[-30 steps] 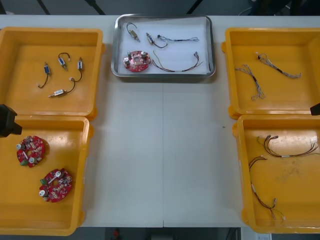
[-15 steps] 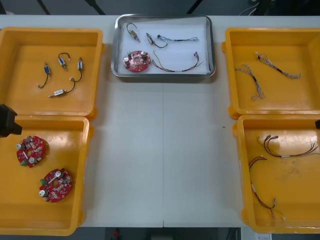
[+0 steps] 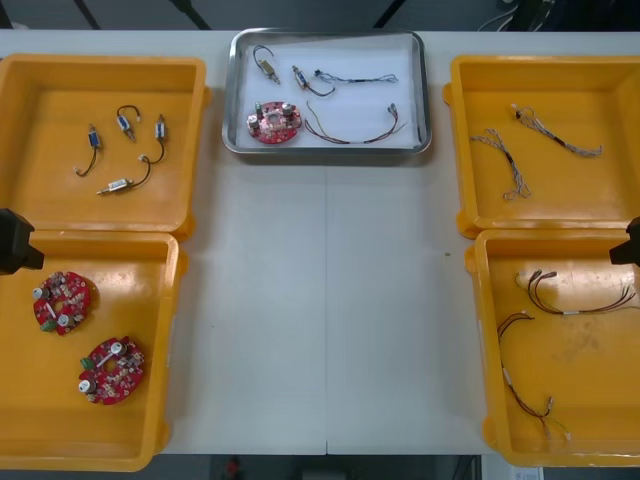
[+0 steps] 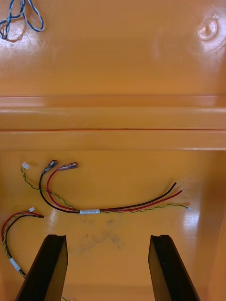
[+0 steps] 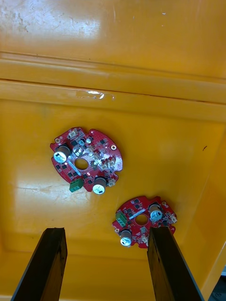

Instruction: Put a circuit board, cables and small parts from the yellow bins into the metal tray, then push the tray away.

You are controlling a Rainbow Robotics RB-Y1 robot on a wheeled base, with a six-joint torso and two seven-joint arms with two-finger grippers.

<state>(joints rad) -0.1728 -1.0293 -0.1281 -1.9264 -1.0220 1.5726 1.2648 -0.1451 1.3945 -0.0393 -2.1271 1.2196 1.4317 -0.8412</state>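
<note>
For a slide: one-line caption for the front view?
Tray at far edge holds board, cables, parts; left gripper and right gripper hover over near bins.

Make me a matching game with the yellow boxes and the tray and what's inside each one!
Containers:
1. far left yellow bin
2. near left yellow bin
3. far right yellow bin
4. metal tray

Inside:
A. two red circuit boards
B. a mix: one circuit board, cables, small parts
C. twisted blue and white cables
D. small metal parts with black leads, nothing else

Pairs: 1-D, 2-A, 3-C, 4-B.

Both grippers are open: the left gripper above the near left bin, the right gripper above the near right bin.
</note>
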